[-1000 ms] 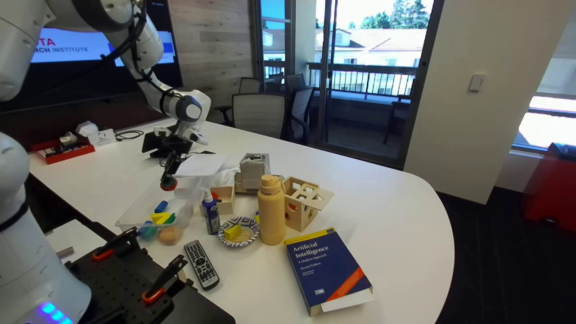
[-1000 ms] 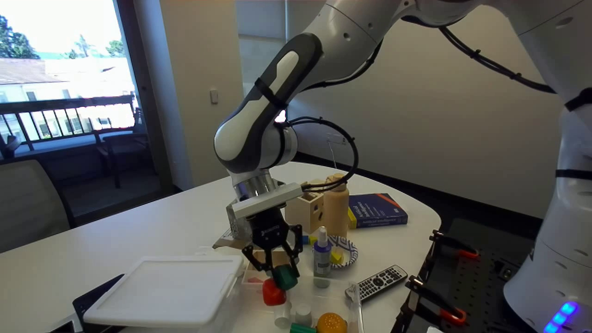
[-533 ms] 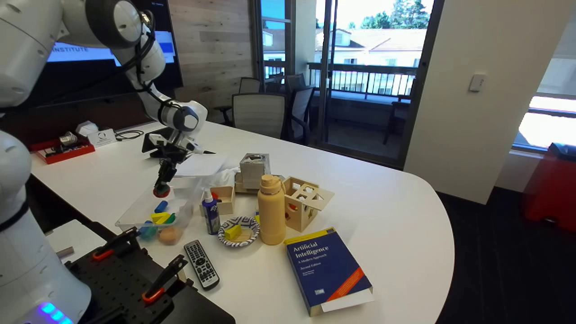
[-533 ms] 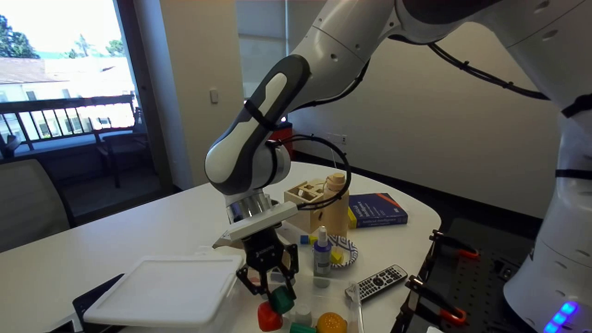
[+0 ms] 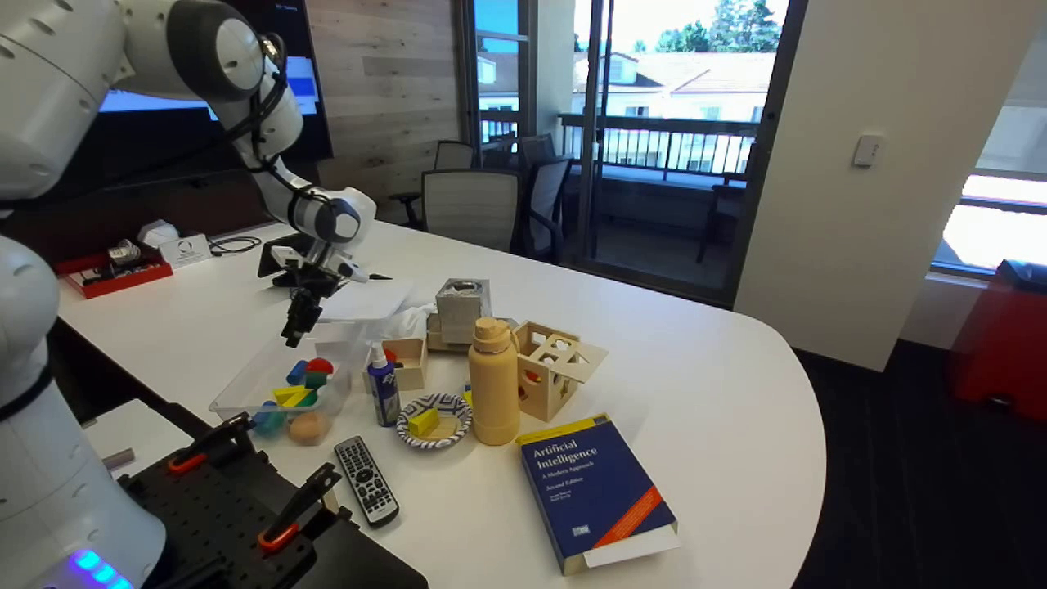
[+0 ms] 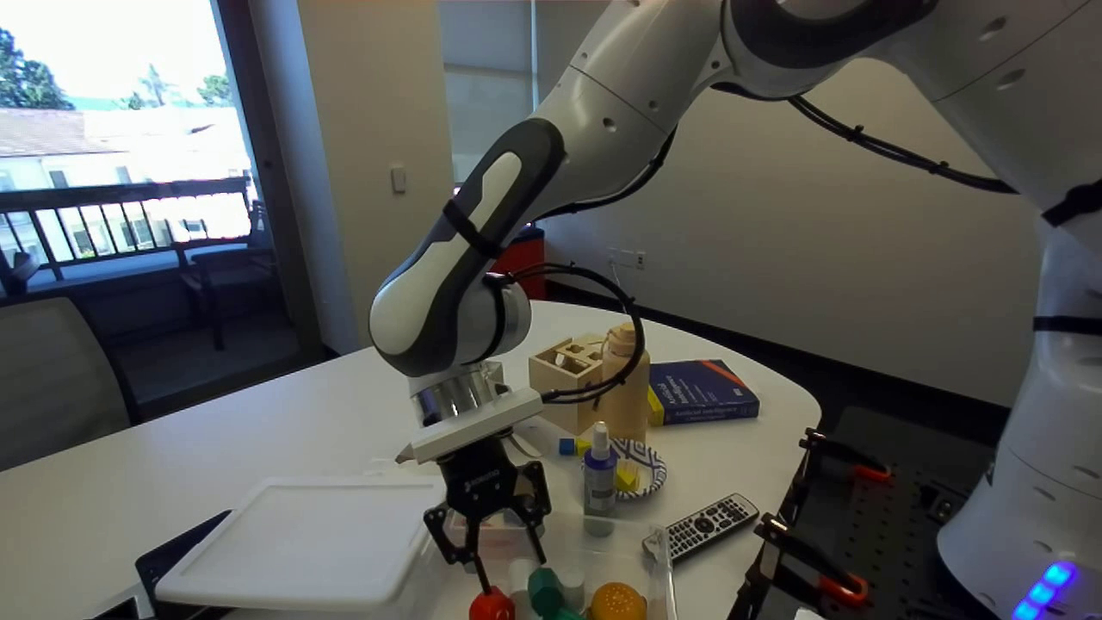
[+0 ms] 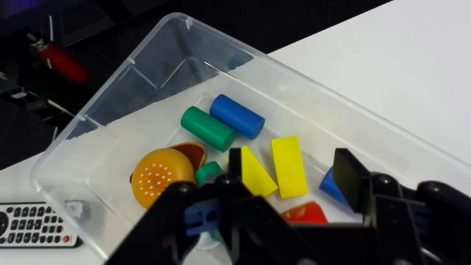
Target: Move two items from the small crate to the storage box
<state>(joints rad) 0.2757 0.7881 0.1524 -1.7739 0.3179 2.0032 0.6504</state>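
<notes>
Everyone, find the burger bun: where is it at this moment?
In the wrist view, the bun is left of centre, inside the clear box, with the long green cylinder at its upper right.

Storage box [image 7: 331,106]: toy burger [image 7: 158,176] and blocks [image 7: 289,167] are held inside.
Small crate [image 5: 413,370]: set, in an exterior view, right of the storage box, behind the spray bottle [image 5: 383,397].
Bowl [image 5: 460,409]: placed there between spray bottle and drink bottle [image 5: 495,393].
Remote [image 5: 366,481]: laid there before the spray bottle.
Book [image 5: 595,491]: laid there right of the remote.
</notes>
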